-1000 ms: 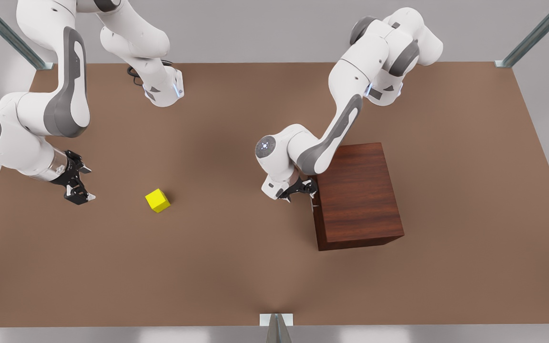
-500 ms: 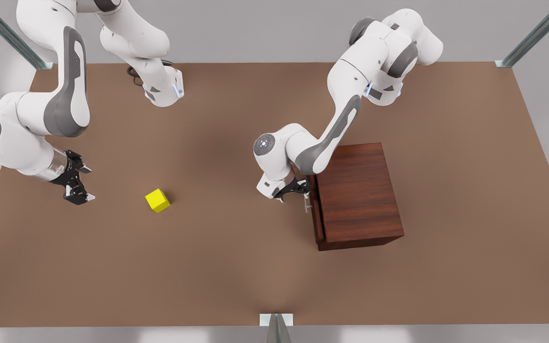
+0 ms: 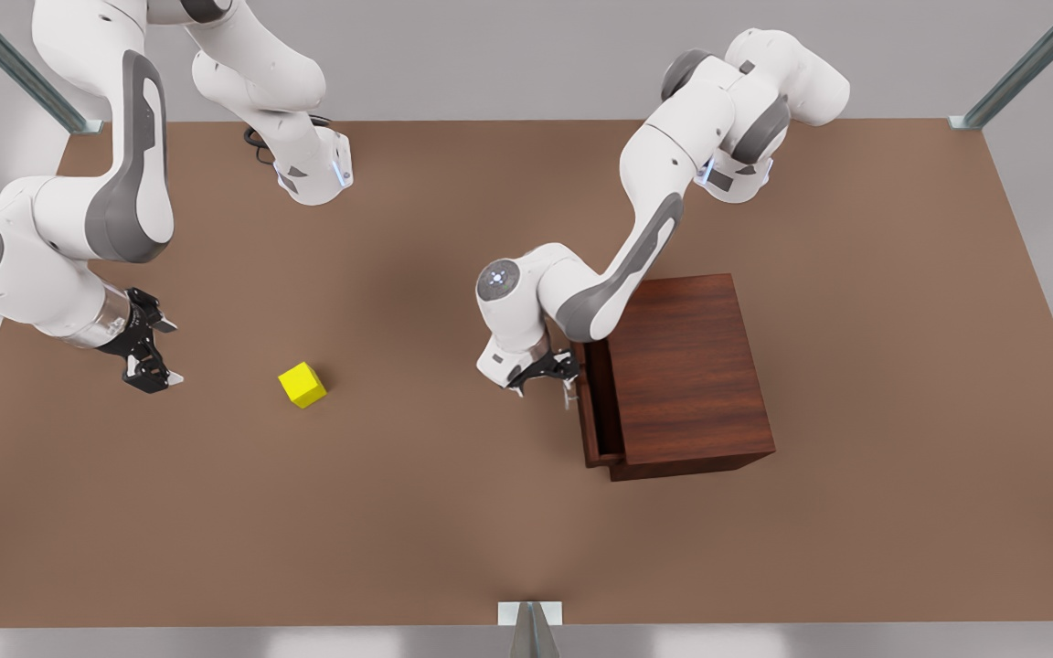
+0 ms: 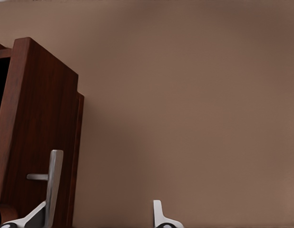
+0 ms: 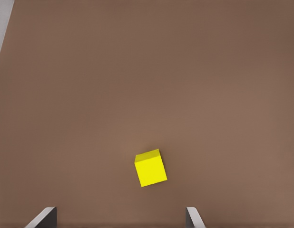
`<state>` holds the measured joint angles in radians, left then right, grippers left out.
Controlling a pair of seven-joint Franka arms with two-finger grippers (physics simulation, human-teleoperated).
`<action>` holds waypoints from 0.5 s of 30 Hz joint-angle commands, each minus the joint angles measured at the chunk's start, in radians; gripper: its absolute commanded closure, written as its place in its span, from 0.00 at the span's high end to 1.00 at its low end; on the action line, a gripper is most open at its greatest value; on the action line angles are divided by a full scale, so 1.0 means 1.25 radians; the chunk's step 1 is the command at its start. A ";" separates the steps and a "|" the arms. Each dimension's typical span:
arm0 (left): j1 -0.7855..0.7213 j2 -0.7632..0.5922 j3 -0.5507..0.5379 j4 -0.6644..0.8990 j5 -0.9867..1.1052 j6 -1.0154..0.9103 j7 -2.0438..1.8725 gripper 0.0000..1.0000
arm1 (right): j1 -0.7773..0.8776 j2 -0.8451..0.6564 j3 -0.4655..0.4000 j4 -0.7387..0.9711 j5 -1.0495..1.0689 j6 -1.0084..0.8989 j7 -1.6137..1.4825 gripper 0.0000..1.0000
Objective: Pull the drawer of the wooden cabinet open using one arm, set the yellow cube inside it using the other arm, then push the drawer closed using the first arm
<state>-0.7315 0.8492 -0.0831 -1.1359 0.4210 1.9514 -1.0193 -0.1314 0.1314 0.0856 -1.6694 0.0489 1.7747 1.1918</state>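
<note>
Drawer point(image 3: 596, 413) now stands partly out of the wooden cabinet point(image 3: 686, 370); a second ago its front sat flush, half a second ago just cracked. My left hand point(image 3: 547, 373) has drawn back toward the front view's left with it. In the left wrist view the silver handle point(image 4: 53, 183) lies against one fingertip point(image 4: 35, 216), the other fingertip set apart from it, so I read a loose hook on the bar rather than a tight pinch. Opening step is under way; the gap looks narrow for a drop-in, so I judge more pull is needed.

Yellow cube point(image 3: 303, 385) rests on the tabletop point(image 3: 435, 512), unmoved, well apart from the cabinet. Right hand point(image 3: 148, 364) waits near it, fingers spread, nothing between them.

Count: two arms, one cabinet, one drawer, one handle, one cube.
</note>
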 commanded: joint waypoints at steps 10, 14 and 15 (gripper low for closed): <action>0.000 0.045 -0.008 0.067 0.001 0.002 -0.048 1.00 | -0.002 0.009 0.000 0.014 0.000 -0.004 0.005 1.00; -0.001 0.048 -0.011 0.082 0.001 0.001 -0.050 1.00 | -0.002 0.009 0.000 0.014 0.000 -0.004 0.005 1.00; -0.001 0.048 -0.018 0.083 0.001 0.000 -0.051 1.00 | -0.002 0.009 0.000 0.015 0.000 -0.004 0.005 1.00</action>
<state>-0.7321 0.9107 -0.1015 -1.0352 0.4210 1.9536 -1.0495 -0.1335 0.1436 0.0857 -1.6512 0.0490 1.7712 1.1956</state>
